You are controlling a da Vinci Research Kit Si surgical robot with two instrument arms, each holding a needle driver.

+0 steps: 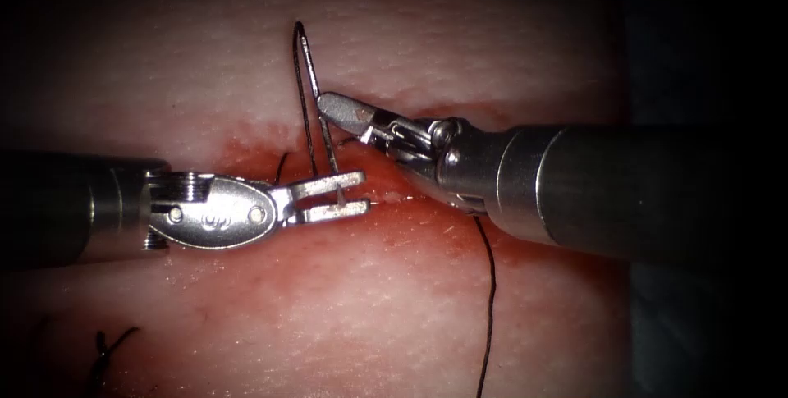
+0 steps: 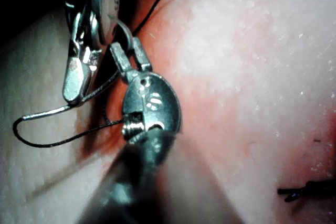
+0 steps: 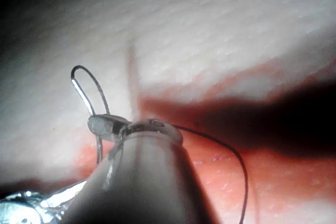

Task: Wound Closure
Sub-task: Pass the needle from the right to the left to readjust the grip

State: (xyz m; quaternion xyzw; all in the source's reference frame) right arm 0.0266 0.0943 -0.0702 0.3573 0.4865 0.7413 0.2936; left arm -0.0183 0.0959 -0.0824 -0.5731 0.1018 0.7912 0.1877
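The curved needle (image 1: 316, 78) stands upright over the red cut (image 1: 246, 152), its thread end uppermost. My right tool (image 1: 328, 107) comes in from the right and is shut on the needle about halfway along its curve; the same grip shows in the right wrist view (image 3: 97, 124). My left tool (image 1: 353, 193) lies over the cut with its jaws slightly apart, one on each side of the needle's lower part. I cannot tell whether the needle's lower end is in the tissue. Dark thread (image 1: 304, 111) loops from the needle's top down to the cut. In the left wrist view the needle (image 2: 47, 113) passes the right tool's tip (image 2: 73, 95).
A second run of thread (image 1: 491, 299) hangs from under the right tool down across the near tissue. Cut ends of thread (image 1: 107, 349) stick up at the lower left. Red fluid (image 1: 394, 242) stains the tissue around the cut.
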